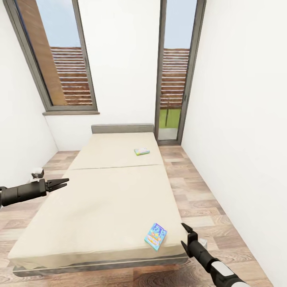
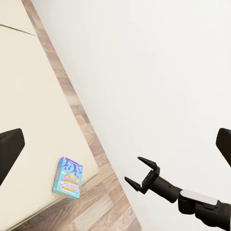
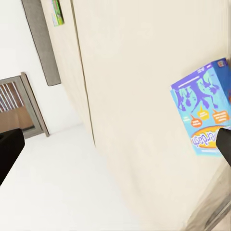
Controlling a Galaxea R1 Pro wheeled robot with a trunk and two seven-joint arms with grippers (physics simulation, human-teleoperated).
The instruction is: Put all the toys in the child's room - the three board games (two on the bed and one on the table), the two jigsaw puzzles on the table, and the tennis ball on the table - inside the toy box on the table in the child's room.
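Two board games lie on the beige bed (image 1: 103,199). A blue and orange board game (image 1: 156,236) rests flat near the bed's near right corner, also seen in the left wrist view (image 2: 68,177) and close up in the right wrist view (image 3: 204,113). A second, greenish board game (image 1: 142,151) lies far up the bed toward the headboard (image 3: 57,12). My right gripper (image 1: 186,232) hovers open just right of the near game, beside the bed's edge (image 2: 138,172). My left gripper (image 1: 59,184) is open over the bed's left edge, holding nothing.
A grey headboard (image 1: 122,128) stands against the far wall between a window (image 1: 59,59) and a glass door (image 1: 175,71). A white wall (image 1: 247,139) runs close along the right, with a strip of wood floor (image 1: 199,199) between it and the bed.
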